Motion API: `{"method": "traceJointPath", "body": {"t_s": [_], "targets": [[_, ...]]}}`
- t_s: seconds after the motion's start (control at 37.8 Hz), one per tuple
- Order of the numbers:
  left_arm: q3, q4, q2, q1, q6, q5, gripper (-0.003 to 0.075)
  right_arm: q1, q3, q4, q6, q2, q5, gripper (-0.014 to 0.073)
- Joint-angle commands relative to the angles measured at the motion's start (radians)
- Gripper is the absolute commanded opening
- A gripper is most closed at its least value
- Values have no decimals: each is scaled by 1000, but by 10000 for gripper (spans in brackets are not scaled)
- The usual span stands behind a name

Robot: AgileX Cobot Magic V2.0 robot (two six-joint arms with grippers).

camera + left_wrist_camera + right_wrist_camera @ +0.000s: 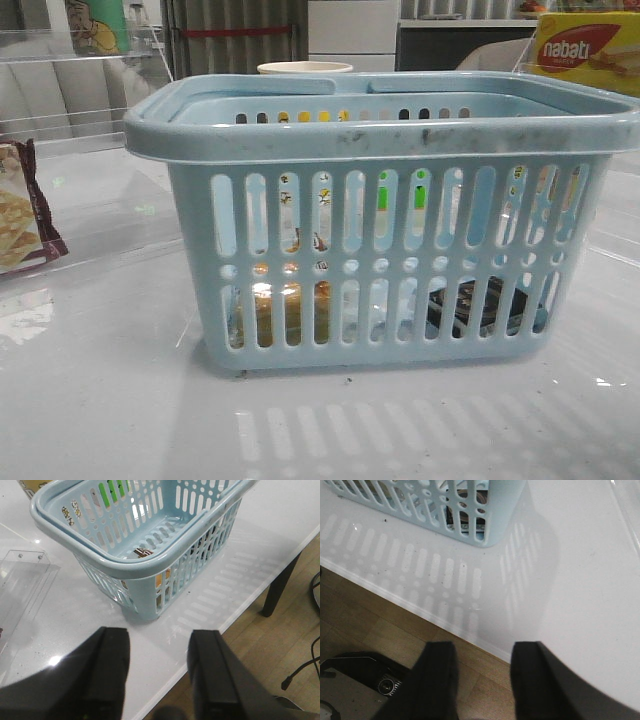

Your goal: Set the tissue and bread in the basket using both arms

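The light blue basket [380, 130] stands in the middle of the table. Through its lower left slots I see the golden-yellow bread [275, 312] lying inside. Through its lower right slots I see the blackish tissue packet [470, 305] inside. Neither gripper shows in the front view. In the left wrist view my left gripper [159, 635] is open and empty over the table's front edge, a short way from the basket's corner [145, 600]. In the right wrist view my right gripper [482, 647] is open and empty over the table edge, apart from the basket [487, 530]; the tissue [465, 510] shows dark through the slots.
A snack bag with maroon edges [20, 215] lies at the far left. A yellow-red nabati box [585, 50] stands at the back right and a paper cup [305, 68] behind the basket. A clear acrylic stand [22, 580] lies beside the basket. The wooden floor lies below the table edge [420, 610].
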Motion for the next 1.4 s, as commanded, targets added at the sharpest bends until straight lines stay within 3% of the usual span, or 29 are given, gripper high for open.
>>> {"method": "traceJointPath", "body": {"t_s": [0.0,0.13,0.19,0.74,0.95,1.37], "targets": [[-27,-8,1,-10,-12,-79,225,-1,-27,-13,2,2,-65,208],[-27,-8,1,-10,-12,-77,122,-1,-27,-13,2,2,-62,52],[-27,-8,1,-10,-12,-77,88,-1,-27,-13,2,2,-55,59],[-24,1,-41,9,-1,-75,91,-1,-27,-13,2,2,-52,57],[102,57,-185,180,-1,-193,91,-1,-27,-13,2,2,-51,57],[641,41,-526,590,-1,-705,91,-1,-27,-13,2,2,-51,57]]}}
